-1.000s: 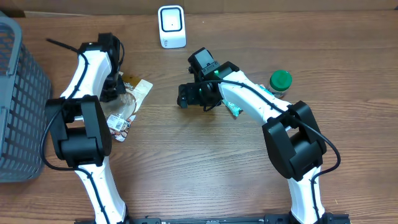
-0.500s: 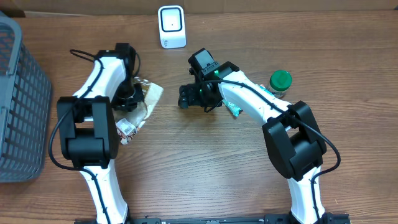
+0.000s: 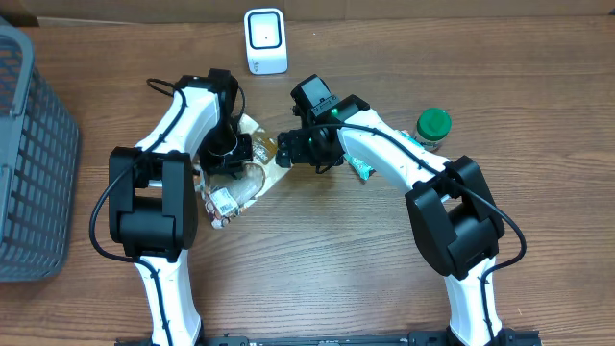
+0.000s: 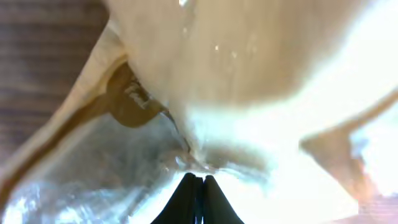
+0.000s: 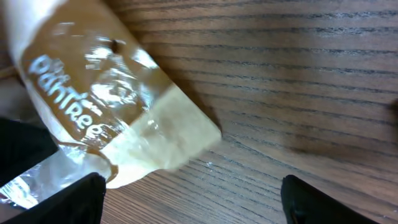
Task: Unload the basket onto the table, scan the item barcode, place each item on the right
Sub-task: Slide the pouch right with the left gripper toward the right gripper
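The item is a cream and brown snack packet (image 3: 244, 181) with a clear plastic end and a small white label at its lower tip. My left gripper (image 3: 229, 154) is shut on it; in the left wrist view the fingertips (image 4: 189, 196) pinch the clear film and the packet (image 4: 249, 74) fills the frame. My right gripper (image 3: 288, 151) stands open just right of the packet's cream end. In the right wrist view the printed packet (image 5: 118, 106) lies at the upper left, its edge near the left finger (image 5: 74, 199). The white scanner (image 3: 265, 40) stands at the back.
A grey mesh basket (image 3: 29, 154) fills the left edge. A green-lidded jar (image 3: 432, 126) and a small green packet (image 3: 360, 169) lie behind the right arm. Bare wood table (image 3: 317, 259) stretches across the front.
My left arm has carried the packet to the right, from the left side up to the right gripper. The right arm has stayed put, still open.
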You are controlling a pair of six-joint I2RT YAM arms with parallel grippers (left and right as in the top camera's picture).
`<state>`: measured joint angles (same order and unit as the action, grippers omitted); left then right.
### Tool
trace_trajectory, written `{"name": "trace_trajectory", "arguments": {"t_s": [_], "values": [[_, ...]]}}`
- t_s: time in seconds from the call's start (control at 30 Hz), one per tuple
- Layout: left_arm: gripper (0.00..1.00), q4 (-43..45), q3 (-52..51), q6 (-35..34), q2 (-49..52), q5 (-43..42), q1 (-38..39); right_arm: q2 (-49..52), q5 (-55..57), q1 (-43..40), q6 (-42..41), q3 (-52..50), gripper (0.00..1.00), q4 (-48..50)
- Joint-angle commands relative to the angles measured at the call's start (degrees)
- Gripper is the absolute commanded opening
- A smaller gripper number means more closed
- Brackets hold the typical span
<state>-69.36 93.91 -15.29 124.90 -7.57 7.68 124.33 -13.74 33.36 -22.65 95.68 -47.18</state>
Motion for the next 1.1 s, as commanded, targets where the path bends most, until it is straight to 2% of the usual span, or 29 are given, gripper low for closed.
{"name": "trace_trajectory", "arguments": {"t_s": [0.0, 0.1, 0.33, 0.6, 0.8, 1.07], "values": [[0.04, -4.2, 8.0, 3.7, 0.0, -2.5, 0.1, -1.6, -0.5, -0.8, 0.2, 0.8, 0.93, 0.1], [0.04, -7.8, 13.7, 4.0, -1.6, -2.3, 0.1, -2.2, -0.6, -1.6, 0.6, 0.8, 0.97, -0.1], [0.04, -12.1, 23.1, 2.3, -9.5, -1.9, -1.9, -6.4, -4.6, -4.3, 8.7, 0.9, 0.99, -0.3], [0.04, -14.7, 23.1, -1.7, -21.2, 1.2, -6.0, -8.3, -5.0, -4.6, 14.9, 1.4, 1.0, -0.7], [0.05, -18.6, 21.9, -4.6, -24.4, 4.4, -8.3, -8.3, -5.0, -4.6, 15.7, 2.4, 1.0, -0.9], [0.04, -14.8, 9.2, -6.2, -24.6, 2.1, -9.2, -8.3, -5.0, -4.6, 15.7, 2.4, 1.0, -1.1]]}}
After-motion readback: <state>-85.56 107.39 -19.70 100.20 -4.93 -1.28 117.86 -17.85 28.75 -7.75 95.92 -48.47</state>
